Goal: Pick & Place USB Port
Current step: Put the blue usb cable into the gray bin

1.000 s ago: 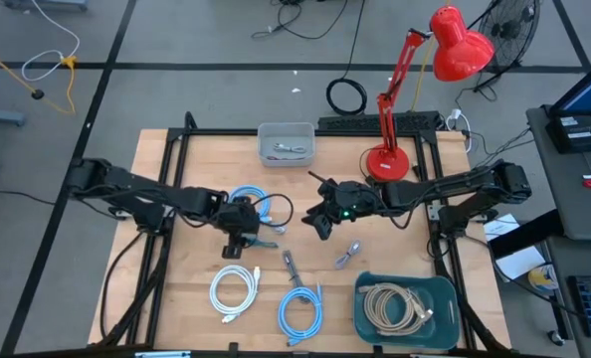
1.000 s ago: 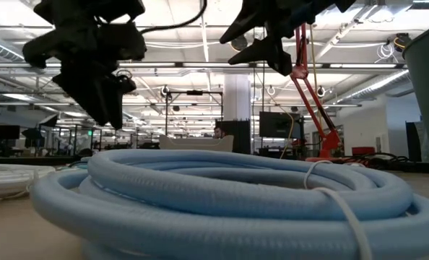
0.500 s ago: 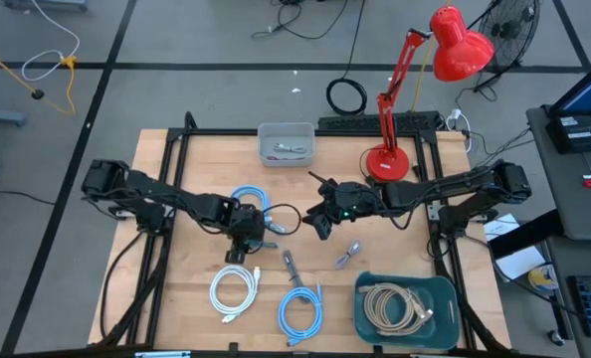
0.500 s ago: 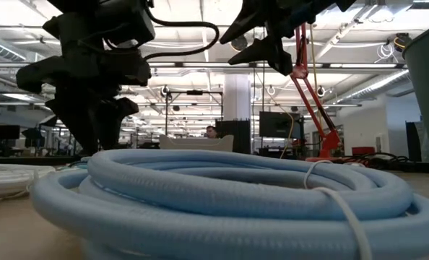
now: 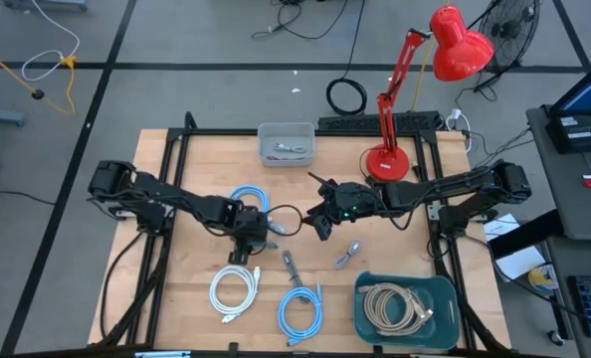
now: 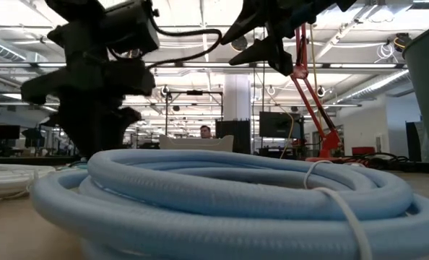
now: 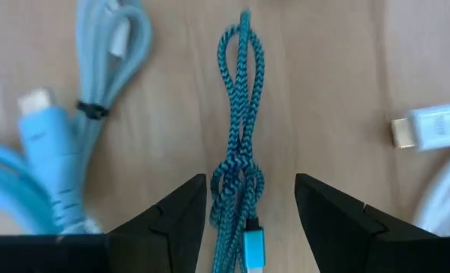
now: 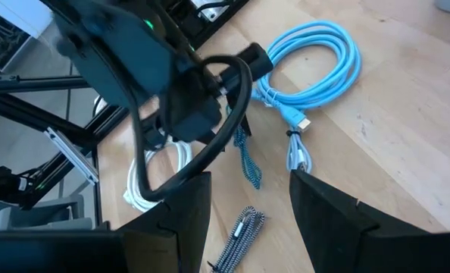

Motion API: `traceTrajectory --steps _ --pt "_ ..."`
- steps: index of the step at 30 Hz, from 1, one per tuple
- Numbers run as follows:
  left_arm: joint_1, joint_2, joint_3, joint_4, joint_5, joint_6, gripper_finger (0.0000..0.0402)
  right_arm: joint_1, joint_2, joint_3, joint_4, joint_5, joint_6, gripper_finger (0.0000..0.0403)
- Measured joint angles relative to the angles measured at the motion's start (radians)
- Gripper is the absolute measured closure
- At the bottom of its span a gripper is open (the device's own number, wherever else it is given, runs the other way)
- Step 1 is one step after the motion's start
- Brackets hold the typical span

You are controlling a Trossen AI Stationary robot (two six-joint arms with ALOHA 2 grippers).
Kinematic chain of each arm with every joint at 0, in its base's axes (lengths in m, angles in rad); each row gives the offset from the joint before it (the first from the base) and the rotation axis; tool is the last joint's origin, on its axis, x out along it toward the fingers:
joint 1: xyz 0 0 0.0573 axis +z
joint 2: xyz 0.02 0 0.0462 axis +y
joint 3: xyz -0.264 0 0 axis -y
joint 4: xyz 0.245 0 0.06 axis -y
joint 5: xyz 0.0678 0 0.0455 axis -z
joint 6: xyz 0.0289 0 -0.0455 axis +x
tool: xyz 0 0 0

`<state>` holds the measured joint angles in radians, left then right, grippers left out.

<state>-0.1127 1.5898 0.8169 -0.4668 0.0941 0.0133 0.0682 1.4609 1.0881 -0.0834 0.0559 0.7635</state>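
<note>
A: How will the braided teal cable [image 7: 239, 144] handle?

B: Light and limp, I'd judge; the woven sheath looks grippy, the folded bundle soft. Take it at the knotted middle, not the small plug end.

A: Where is it?

B: Flat on the wooden worktop [image 5: 196, 288], mid-worktop, slightly toward the left edge. The left tool [image 7: 248, 208] hangs over it, partly open, empty, a finger either side.

A: Farther off?

B: The right tool [image 5: 320, 224] waits near the centre, parted, holding nothing.

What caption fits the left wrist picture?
Open left gripper straddling a folded teal braided cable on the wooden table.
</note>
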Motion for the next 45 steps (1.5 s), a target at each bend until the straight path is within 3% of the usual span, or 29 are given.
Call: traceTrajectory --steps 6,15,20,28,31,36,45 --pt "0.000 0.024 0.005 0.017 0.002 -0.026 0.0212 0.013 0.000 0.000 -0.003 0.000 0.002 0.0232" --pt "0.000 0.019 0.005 -0.003 0.045 -0.026 0.0381 0.019 0.000 0.000 -0.004 0.000 0.002 0.0232" --pt "0.000 0.012 0.037 -0.100 0.020 -0.051 0.0366 0.019 0.000 0.000 -0.003 0.000 0.007 0.0232" --pt "0.039 -0.090 0.284 -0.310 -0.143 0.007 0.0383 0.019 0.000 0.000 0.004 0.000 0.010 0.0232" --pt "0.104 -0.110 0.390 -0.325 -0.209 0.019 0.0383 0.019 0.000 0.000 0.004 0.000 0.010 0.0232" --pt "0.305 -0.114 0.529 -0.342 -0.221 0.056 0.0383 0.020 0.000 0.000 0.004 -0.001 0.010 0.0232" --pt "0.751 -0.012 0.628 -0.257 -0.018 0.095 0.0384 0.025 0.000 0.000 0.000 -0.008 -0.015 0.0232"
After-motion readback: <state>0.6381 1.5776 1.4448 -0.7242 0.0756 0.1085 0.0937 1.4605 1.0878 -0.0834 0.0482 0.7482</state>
